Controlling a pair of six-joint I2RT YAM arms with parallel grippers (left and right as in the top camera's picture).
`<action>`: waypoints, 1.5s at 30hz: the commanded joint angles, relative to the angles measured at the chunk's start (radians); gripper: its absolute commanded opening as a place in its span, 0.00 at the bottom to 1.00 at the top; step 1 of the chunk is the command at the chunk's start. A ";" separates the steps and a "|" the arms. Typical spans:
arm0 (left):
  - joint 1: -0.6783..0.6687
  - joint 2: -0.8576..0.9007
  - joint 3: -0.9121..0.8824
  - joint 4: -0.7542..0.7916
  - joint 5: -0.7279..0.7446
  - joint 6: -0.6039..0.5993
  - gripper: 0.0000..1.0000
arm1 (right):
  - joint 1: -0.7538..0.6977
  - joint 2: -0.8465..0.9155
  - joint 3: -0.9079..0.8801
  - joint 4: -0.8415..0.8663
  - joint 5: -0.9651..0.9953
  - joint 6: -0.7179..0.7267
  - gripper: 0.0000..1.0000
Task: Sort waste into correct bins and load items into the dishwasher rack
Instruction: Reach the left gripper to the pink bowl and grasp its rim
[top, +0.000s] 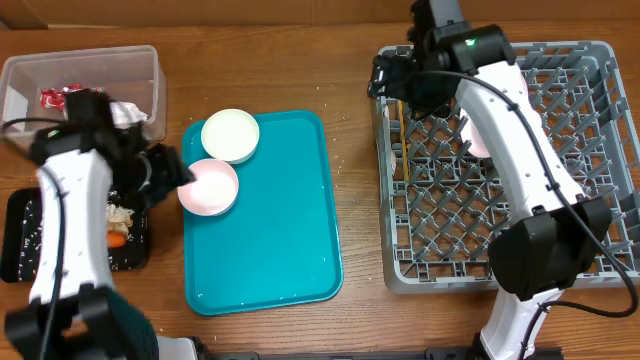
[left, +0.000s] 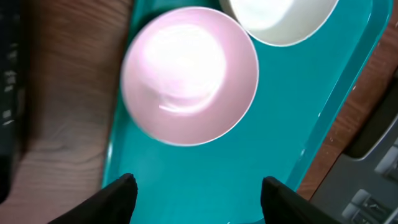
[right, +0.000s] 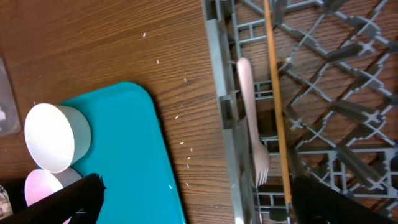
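At the upper left of the overhead view, the clear plastic tub (top: 100, 55) holds the shiny red wrapper (top: 52, 96) and the crumpled napkin (top: 128, 112). Below it, the shallow black tray (top: 20, 250) carries beige food scraps (top: 120, 213) and an orange carrot piece (top: 117, 240). Your left gripper (left: 198, 186) stands spread and empty over the left edge of the smooth teal tray (top: 270, 250), and the pale pink bowl (left: 189, 74) lies just beyond its fingertips. That bowl looks like your next pick. It is round, glossy and thin-rimmed, so straddle the near rim with one finger inside and one outside, then close gently, since a glazed wall may slip. Keep clear of the white bowl (top: 230, 135), which sits just beside it towards the top. On the right, your right gripper (right: 196, 186) hangs wide apart and empty over the grey lattice rack (top: 440, 270). The white plastic fork (right: 252, 124) and a thin wooden chopstick (right: 277, 112) already lie along the rack's left side.
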 joint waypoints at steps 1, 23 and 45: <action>-0.092 0.042 -0.006 0.037 -0.008 0.023 0.69 | -0.029 -0.024 0.012 0.001 -0.014 0.008 1.00; -0.396 0.280 -0.006 0.177 -0.378 -0.053 0.69 | -0.037 -0.024 0.012 0.001 -0.014 0.008 1.00; -0.487 0.282 -0.064 0.253 -0.411 -0.088 0.30 | -0.037 -0.024 0.012 0.001 -0.014 0.007 1.00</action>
